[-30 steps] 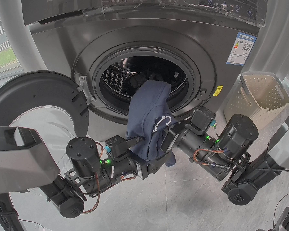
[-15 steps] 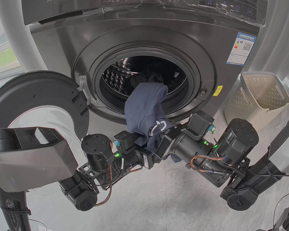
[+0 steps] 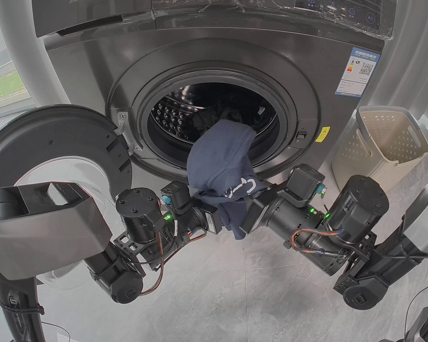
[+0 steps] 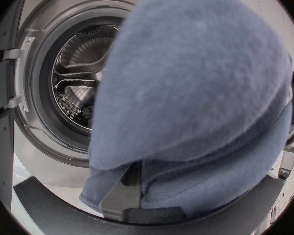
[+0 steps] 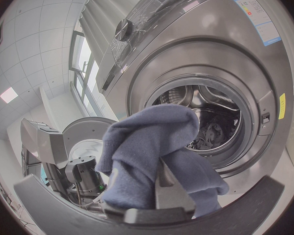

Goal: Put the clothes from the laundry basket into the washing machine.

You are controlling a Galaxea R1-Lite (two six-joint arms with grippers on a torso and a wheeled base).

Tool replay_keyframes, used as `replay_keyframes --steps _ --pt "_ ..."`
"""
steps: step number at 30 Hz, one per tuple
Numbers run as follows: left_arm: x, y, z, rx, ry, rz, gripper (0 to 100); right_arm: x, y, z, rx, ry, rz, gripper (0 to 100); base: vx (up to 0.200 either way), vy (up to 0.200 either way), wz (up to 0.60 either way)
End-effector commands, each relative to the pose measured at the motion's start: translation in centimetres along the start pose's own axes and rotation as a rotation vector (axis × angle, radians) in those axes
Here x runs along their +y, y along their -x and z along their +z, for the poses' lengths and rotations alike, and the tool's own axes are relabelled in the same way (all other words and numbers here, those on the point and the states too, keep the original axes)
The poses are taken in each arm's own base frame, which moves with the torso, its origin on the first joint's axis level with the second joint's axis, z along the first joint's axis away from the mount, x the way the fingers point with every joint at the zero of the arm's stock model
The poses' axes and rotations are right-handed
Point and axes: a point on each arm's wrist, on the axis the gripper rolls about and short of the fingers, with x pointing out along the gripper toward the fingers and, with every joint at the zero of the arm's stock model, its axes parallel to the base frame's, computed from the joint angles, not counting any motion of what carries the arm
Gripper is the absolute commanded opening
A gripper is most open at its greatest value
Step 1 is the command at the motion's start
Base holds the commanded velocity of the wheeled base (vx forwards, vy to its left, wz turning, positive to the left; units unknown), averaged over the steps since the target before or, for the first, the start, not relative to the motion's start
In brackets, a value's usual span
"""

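A navy blue garment point(image 3: 221, 160) with a white print hangs in front of the washing machine's round opening point(image 3: 214, 119), its top edge at the lip of the drum. My left gripper point(image 3: 213, 201) is under its lower left part and shut on the cloth. My right gripper point(image 3: 243, 193) is shut on its lower right part. The left wrist view has the garment point(image 4: 192, 92) draped over my left gripper point(image 4: 143, 170), with one finger point(image 4: 122, 190) showing. Cloth point(image 5: 147, 141) also wraps my right gripper point(image 5: 147, 180). Dark clothes point(image 5: 215, 131) lie inside the drum.
The machine's door point(image 3: 57, 143) stands swung open to the left, close to my left arm. A beige perforated laundry basket point(image 3: 385, 143) stands on the grey tiled floor to the right of the machine, against the wall.
My left arm has swung right and in toward the machine. The garment hangs at about the same height as before. The right arm shifted only slightly.
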Motion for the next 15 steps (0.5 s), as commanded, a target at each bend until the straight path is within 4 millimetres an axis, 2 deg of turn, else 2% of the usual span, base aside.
replay_keyframes --steps 1,6,12,15 --pt "-0.1 1.0 1.8 -0.032 0.000 0.002 0 -1.7 0.7 1.2 -0.022 0.003 -0.053 0 0.000 0.000 0.00" --pt "-0.1 2.2 3.4 -0.058 0.000 0.010 0 -3.1 1.2 1.0 -0.003 0.014 -0.099 0 0.000 0.000 0.00" --pt "-0.4 3.3 6.0 -0.123 0.016 0.004 0 -3.1 1.6 -0.1 0.041 0.011 -0.100 0 0.000 0.000 0.00" --pt "-0.5 3.6 6.5 -0.138 0.016 0.001 0 -3.0 1.4 -1.1 0.070 0.007 -0.096 0 0.000 0.000 0.00"
